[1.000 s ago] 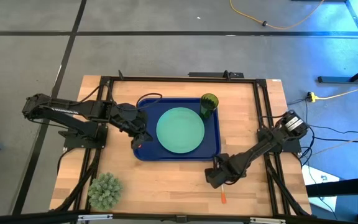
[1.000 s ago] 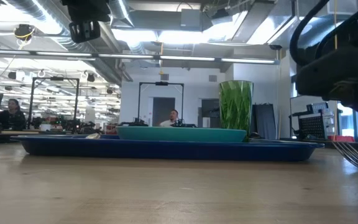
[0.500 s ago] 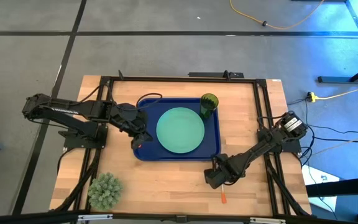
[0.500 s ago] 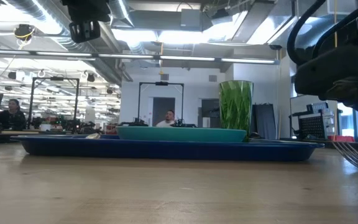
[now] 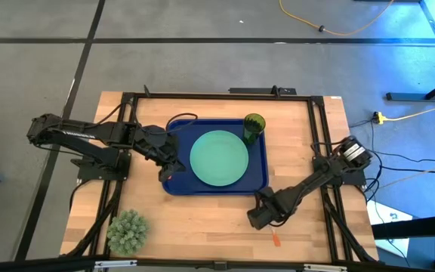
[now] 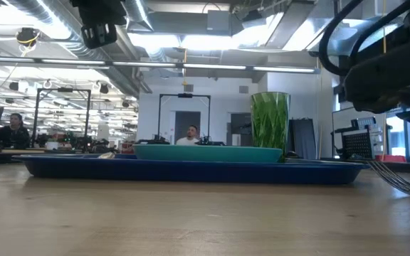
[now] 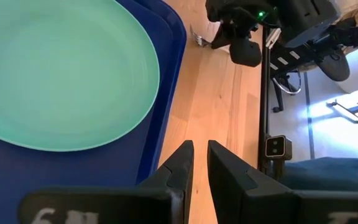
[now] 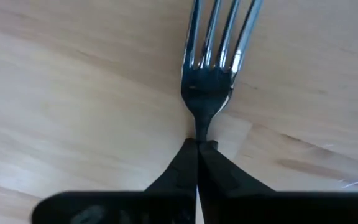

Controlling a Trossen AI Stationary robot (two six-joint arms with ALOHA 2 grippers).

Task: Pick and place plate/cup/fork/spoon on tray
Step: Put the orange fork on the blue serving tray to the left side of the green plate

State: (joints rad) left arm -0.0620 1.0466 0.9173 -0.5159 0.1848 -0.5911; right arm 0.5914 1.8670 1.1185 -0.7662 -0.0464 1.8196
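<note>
Our right end effector (image 8: 197, 148) is pinched shut on the neck of the slim fork (image 8: 213, 68) with silver metal tines and orange handle, low over the wooden desk (image 5: 202, 219), just beside the large dark blue rectangular plastic tray (image 5: 260, 177). With so thin a hold, we think the fork could twist or slip during the carry. The right wrist view shows the grip; the high view shows only the handle's orange tip. Our left end effector (image 7: 200, 163), fingers slightly apart and empty, waits at the tray's other side.

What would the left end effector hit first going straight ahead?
Likely bare table beside the tray; farther along, roughly in line, the right end effector gripping the fork. Depth unclear.
</note>
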